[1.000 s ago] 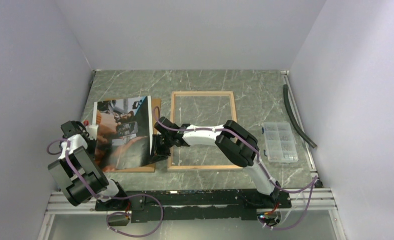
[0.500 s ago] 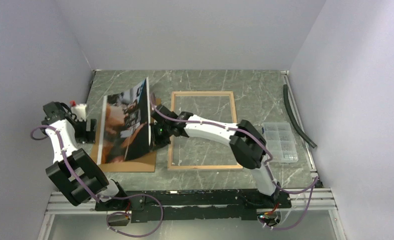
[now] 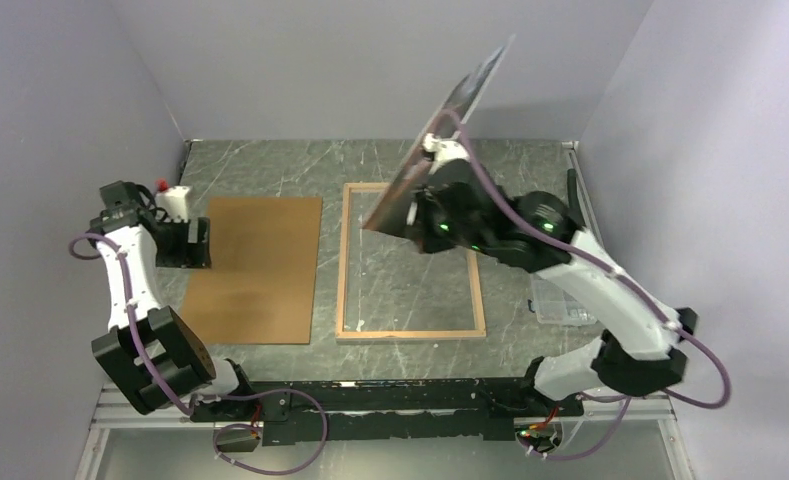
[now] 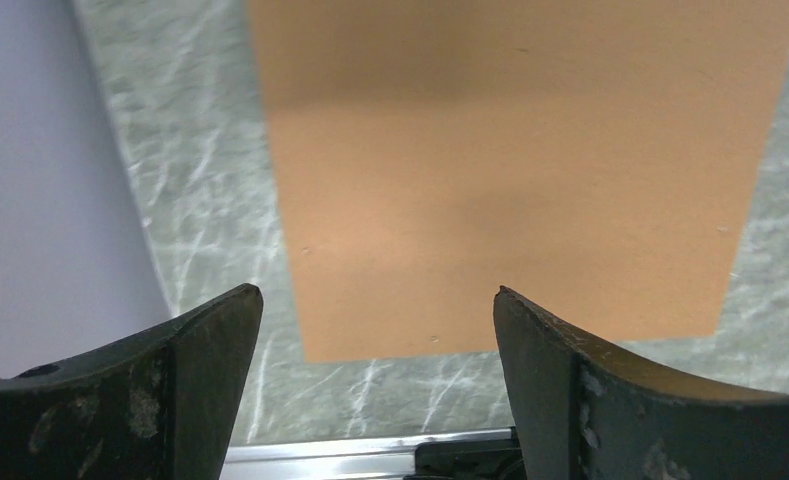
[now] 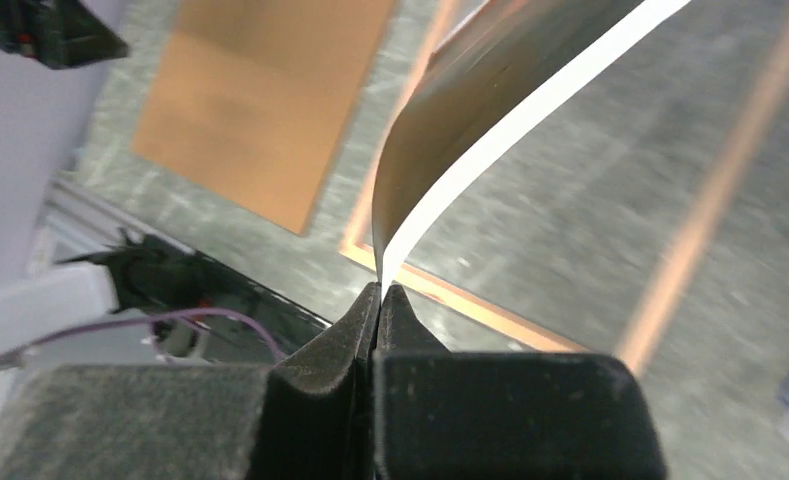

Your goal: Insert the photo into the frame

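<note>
Left gripper [image 4: 375, 300] spread wide, empty, beside brown board [image 4: 510, 180]. Right gripper [image 5: 378, 295] pinched tight on the photo [image 3: 480, 75] edge. Photo is aloft, tilted above the frame [image 3: 410, 333]. Lower slowly, square corners to the opening, lay flat. Which face is down is unclear.

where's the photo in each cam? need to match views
Top external: photo upper centre, raised and tilted above the frame's far end, pinched by the right gripper.
Left wrist: not in it.
Right wrist: photo curving up from centre to upper right.
Shared landmark: brown board, in all three.
</note>
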{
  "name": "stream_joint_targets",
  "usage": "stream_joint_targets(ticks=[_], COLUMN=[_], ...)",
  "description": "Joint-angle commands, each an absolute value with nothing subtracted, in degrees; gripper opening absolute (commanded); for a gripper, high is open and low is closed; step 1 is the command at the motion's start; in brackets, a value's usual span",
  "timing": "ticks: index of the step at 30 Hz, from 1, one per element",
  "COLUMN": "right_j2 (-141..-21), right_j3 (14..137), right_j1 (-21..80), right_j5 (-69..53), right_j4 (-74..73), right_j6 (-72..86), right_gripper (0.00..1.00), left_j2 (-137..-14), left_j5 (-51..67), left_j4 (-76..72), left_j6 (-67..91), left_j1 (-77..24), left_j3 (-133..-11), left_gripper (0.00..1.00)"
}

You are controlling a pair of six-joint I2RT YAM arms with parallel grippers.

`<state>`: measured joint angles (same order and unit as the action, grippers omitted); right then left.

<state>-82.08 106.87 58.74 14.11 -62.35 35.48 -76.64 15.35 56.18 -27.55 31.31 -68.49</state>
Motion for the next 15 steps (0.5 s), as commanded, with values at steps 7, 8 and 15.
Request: stream_joint_targets(ticks=[7, 8, 15], right_j2=[-84.32, -87.16, -100.22], right_j3=[105.83, 105.27, 101.66], right_j1=[59.16, 59.79, 65.6], right_j5=[22.72, 21.81, 17.73], right_j4=[-85.96, -85.96, -86.05], right_j6=[30.74, 30.2, 28.16], right_gripper=[0.0, 0.0, 0.0], left_j2=[-76.41, -76.29, -75.86], left_j5=[12.88, 12.63, 11.63], left_j4=[55.27, 55.09, 54.0], left_j6=[-20.71, -20.6, -20.99], left_j1=[18.5, 17.95, 16.71], left_j3=[-66.56, -66.39, -63.94], left_gripper=[0.88, 0.88, 0.86])
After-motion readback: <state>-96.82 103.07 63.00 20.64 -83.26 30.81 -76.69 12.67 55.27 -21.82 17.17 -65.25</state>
